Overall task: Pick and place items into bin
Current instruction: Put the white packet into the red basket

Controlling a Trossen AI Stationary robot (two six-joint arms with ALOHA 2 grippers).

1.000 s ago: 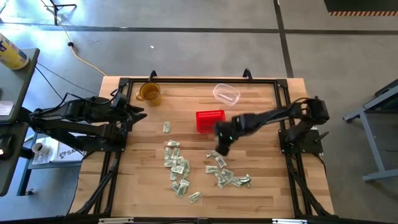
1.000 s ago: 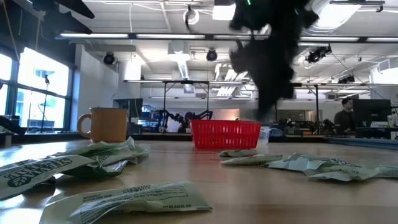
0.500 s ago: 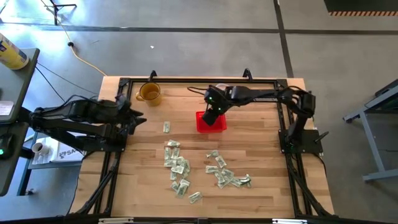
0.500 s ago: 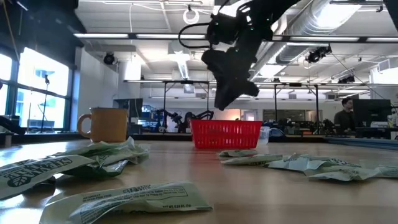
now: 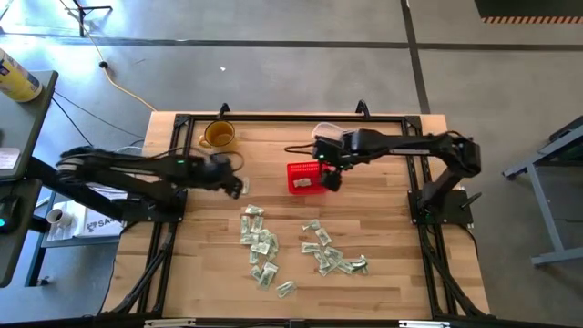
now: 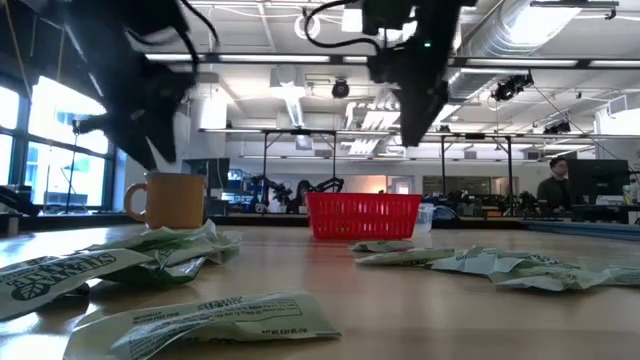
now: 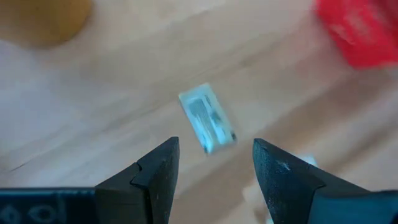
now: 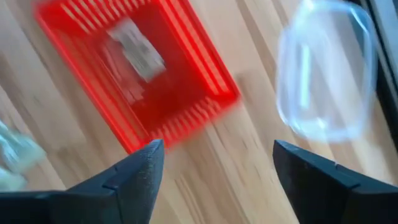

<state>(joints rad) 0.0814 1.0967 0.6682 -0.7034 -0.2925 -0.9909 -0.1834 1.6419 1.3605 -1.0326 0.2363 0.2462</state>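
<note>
The red basket (image 5: pixel 308 177) stands mid-table toward the far side, with one pale packet (image 8: pixel 138 48) lying inside it. My right gripper (image 8: pixel 217 149) is open just above the basket's right end (image 5: pixel 330 178), with nothing between its fingers. My left gripper (image 7: pixel 214 146) is open and points down over a lone packet (image 7: pixel 207 117) that lies flat on the wood left of the basket (image 5: pixel 244 187). Its fingers stand above the packet, clear of it. Several more wrinkled packets lie in two loose heaps (image 5: pixel 260 248) (image 5: pixel 332 257) nearer the front edge.
An amber mug (image 5: pixel 219 137) stands at the far left of the table. A clear plastic container (image 5: pixel 332 137) sits just beyond the basket, close to my right arm. Black frame rails (image 5: pixel 414 164) run along the table's sides.
My right gripper has risen from the right heap of packets and travelled to the far side, still moving by the basket's right end; a packet now lies in the basket. My left gripper has swung out from the left edge, tipped down and sunk over the lone packet.
</note>
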